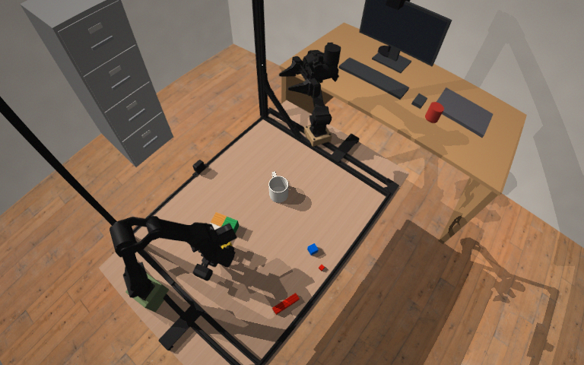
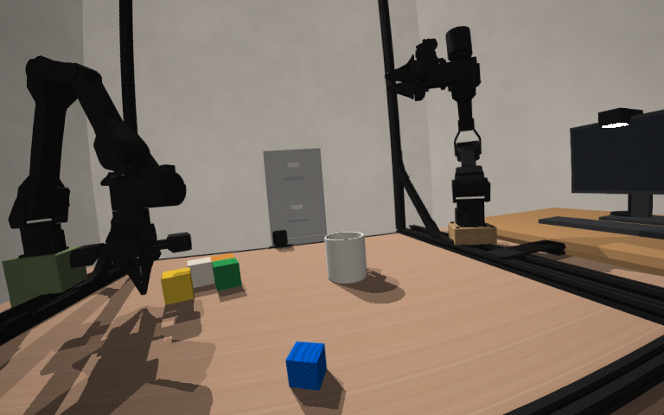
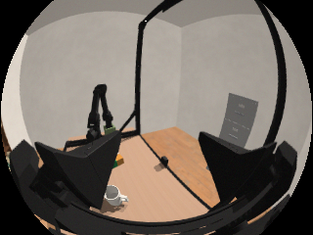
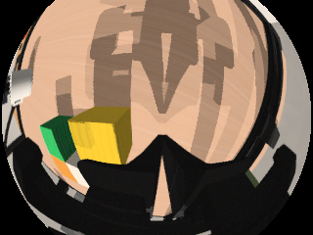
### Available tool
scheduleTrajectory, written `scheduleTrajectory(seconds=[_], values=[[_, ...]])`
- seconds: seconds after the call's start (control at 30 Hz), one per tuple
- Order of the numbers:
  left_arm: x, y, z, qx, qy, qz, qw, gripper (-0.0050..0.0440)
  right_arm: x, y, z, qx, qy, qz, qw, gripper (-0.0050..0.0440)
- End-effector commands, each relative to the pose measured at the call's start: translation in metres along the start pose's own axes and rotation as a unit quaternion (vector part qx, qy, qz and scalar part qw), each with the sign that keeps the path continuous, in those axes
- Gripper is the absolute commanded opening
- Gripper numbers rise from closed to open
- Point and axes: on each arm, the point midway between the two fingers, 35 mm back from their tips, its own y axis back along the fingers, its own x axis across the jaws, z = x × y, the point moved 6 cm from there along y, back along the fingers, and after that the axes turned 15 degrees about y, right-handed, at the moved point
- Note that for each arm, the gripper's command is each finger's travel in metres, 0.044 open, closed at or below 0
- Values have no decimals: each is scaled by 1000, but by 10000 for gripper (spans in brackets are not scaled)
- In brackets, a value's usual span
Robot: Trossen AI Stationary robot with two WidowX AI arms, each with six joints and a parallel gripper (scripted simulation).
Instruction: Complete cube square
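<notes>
The loose yellow cube (image 1: pixel 225 245) (image 2: pixel 177 287) (image 4: pixel 95 139) stands flat, with a gap to its neighbours. A green cube (image 1: pixel 231 223) (image 2: pixel 226 273) (image 4: pixel 56 139), an orange cube (image 1: pixel 218 218) (image 2: pixel 223 257) (image 4: pixel 64 168) and a white cube (image 2: pixel 201 272) (image 4: pixel 79 176) form an L, its open corner beside green and white. My right gripper (image 2: pixel 143 292) (image 4: pixel 161 138) is shut and empty, pointing down a little above the table beside the yellow cube, on the side away from green. My left gripper (image 1: pixel 284 80) (image 2: pixel 388 81) (image 3: pixel 160 135) is open and empty, high in the air.
A white mug (image 1: pixel 278 189) (image 2: pixel 345 259) (image 3: pixel 113 196) stands near the middle of the table. A blue cube (image 1: pixel 312 249) (image 2: pixel 305 366), a tiny red cube (image 1: pixel 322 268) and a red bar (image 1: pixel 286 303) lie near one edge. Black frame rails border the table.
</notes>
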Motion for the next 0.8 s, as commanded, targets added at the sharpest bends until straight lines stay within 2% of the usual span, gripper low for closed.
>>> scheduleTrajectory(seconds=[0.0,0.77], values=[[-1,0,0,1,-2,-2,1000,400,3,0,2,-1,-1,0,1000,0],[-1,0,0,1,-2,-2,1000,400,15,0,5,-1,-1,0,1000,0]])
